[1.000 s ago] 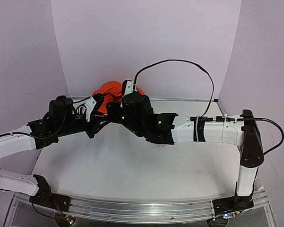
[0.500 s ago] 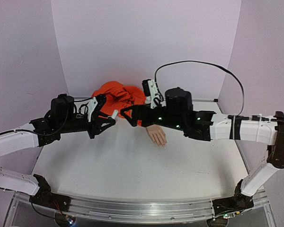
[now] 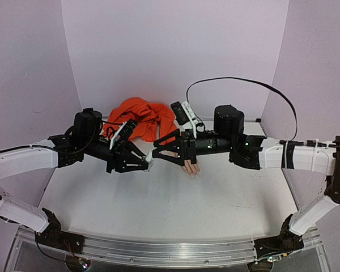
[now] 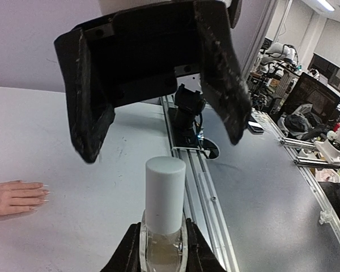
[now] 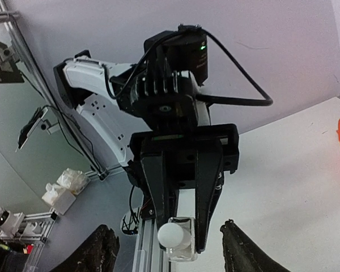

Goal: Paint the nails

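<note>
The left gripper (image 4: pixel 163 239) is clamped on a small clear bottle (image 4: pixel 161 252), one black finger pressed against each side of the glass. The bottle's white cap (image 4: pixel 165 192) sticks out past the fingertips. The right gripper (image 3: pixel 157 152) is spread wide and holds nothing. In the left wrist view its two dark jaws frame the space beyond the cap, with bare table (image 4: pixel 73 226) showing between cap and jaws, so they are not touching it.

The right wrist view gives the reverse angle. Its own fingers (image 5: pixel 101 249) stand far apart at the bottom of the frame, and the left gripper points straight at the camera with the rounded cap end between its fingers.

Only the left wrist view shows the nails (image 4: pixel 43 192). They are pale tips on the fingers of the mannequin hand (image 4: pixel 14 198), which lies flat on the table off to one side of the bottle and well apart from it.

From above, the hand is partly covered by the right gripper's body, and its nails are too small to make out. That view alone shows the two arms meeting tip to tip over the table. It also shows the orange sleeve (image 3: pixel 141 120) bunched up behind them near the back wall. The right wrist view catches only a sliver of that orange at its edge
</note>
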`<state>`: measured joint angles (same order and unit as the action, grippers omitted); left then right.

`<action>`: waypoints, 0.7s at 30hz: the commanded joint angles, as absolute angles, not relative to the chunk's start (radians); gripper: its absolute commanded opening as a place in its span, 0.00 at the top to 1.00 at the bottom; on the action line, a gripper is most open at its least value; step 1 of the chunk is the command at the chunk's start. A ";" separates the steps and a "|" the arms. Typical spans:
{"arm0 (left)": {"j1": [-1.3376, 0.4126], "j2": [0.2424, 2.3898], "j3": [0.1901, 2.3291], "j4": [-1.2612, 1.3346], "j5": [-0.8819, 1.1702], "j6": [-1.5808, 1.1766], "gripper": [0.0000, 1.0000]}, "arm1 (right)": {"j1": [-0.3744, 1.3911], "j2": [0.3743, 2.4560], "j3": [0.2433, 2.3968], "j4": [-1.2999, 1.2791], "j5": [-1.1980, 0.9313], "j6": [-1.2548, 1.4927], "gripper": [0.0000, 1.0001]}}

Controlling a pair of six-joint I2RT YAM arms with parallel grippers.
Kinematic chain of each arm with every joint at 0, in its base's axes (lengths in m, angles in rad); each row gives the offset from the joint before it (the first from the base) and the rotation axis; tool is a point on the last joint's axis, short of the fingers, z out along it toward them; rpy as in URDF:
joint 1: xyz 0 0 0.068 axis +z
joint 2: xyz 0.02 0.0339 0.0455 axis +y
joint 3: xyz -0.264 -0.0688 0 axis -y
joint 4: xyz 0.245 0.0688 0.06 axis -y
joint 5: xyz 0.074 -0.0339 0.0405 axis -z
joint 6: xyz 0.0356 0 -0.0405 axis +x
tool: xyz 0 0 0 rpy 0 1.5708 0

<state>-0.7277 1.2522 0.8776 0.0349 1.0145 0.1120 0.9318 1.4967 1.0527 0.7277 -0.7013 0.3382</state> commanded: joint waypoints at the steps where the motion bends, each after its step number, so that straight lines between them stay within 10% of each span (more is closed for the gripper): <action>1: -0.726 1.257 0.937 0.087 1.136 0.084 1.00 | 0.946 1.563 1.123 0.813 -0.834 0.335 0.44; 13: -0.726 1.249 0.936 0.088 1.096 0.077 1.00 | 0.965 1.628 1.179 0.848 -0.857 0.359 0.99; 21: -0.726 1.129 0.863 0.088 0.526 0.127 1.00 | 0.997 1.648 1.166 0.844 -0.619 0.423 1.00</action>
<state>-0.7269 1.2224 0.8757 0.0082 0.9459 0.0299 0.9562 1.6360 1.1259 0.7895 -0.7479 0.3111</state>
